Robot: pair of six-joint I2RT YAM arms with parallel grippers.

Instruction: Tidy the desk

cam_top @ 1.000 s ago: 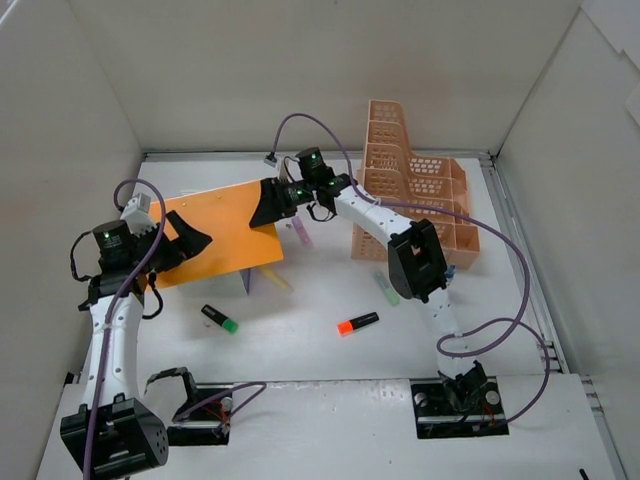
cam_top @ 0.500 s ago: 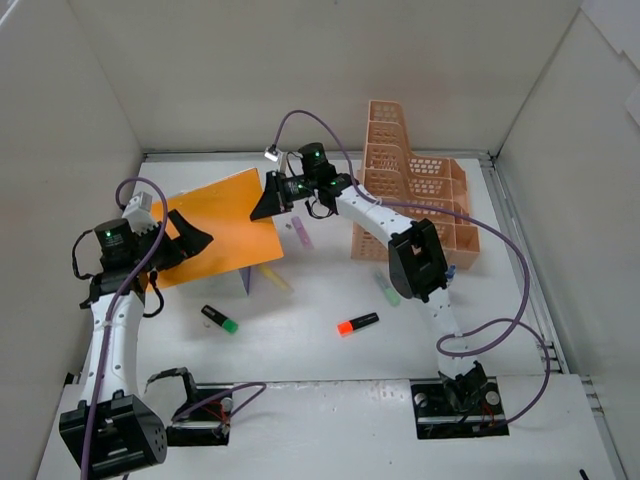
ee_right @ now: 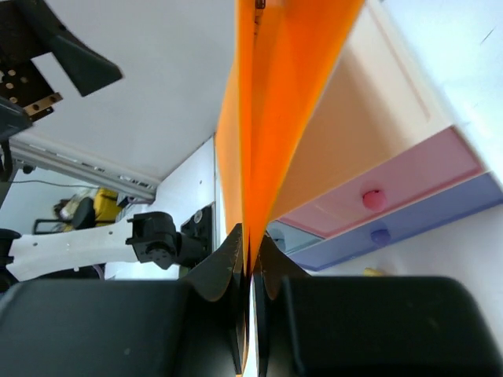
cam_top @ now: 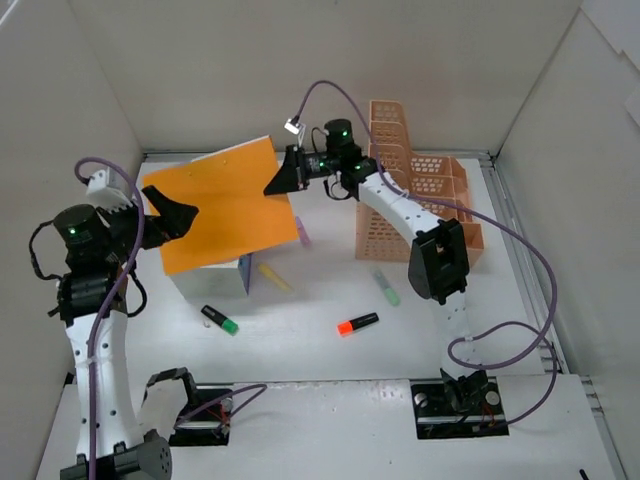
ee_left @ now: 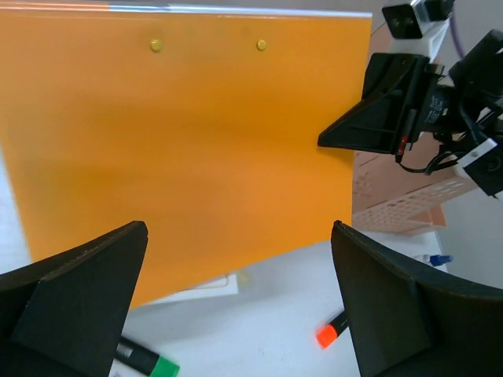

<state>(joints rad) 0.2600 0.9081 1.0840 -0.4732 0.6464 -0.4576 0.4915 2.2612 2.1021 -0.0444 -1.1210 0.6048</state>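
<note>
An orange folder (cam_top: 225, 205) hangs tilted above the white desk (cam_top: 310, 350), over the small drawer unit (cam_top: 215, 275). My right gripper (cam_top: 283, 180) is shut on the folder's right edge; in the right wrist view the orange sheets (ee_right: 271, 118) run up from between its closed jaws (ee_right: 251, 251). My left gripper (cam_top: 170, 212) stands wide open at the folder's left edge. In the left wrist view the folder (ee_left: 189, 133) lies beyond my left gripper (ee_left: 239, 228), with nothing between its fingers.
A peach mesh organizer (cam_top: 420, 190) stands at the back right. Loose on the desk lie a green-capped marker (cam_top: 219, 319), an orange-capped marker (cam_top: 358, 323), a pale green highlighter (cam_top: 386, 288), a yellow one (cam_top: 276, 278) and a pink one (cam_top: 302, 233).
My right gripper has shut on the folder's right edge and raised it toward the back. The left arm has drawn back to the left and lifted, its jaws open.
</note>
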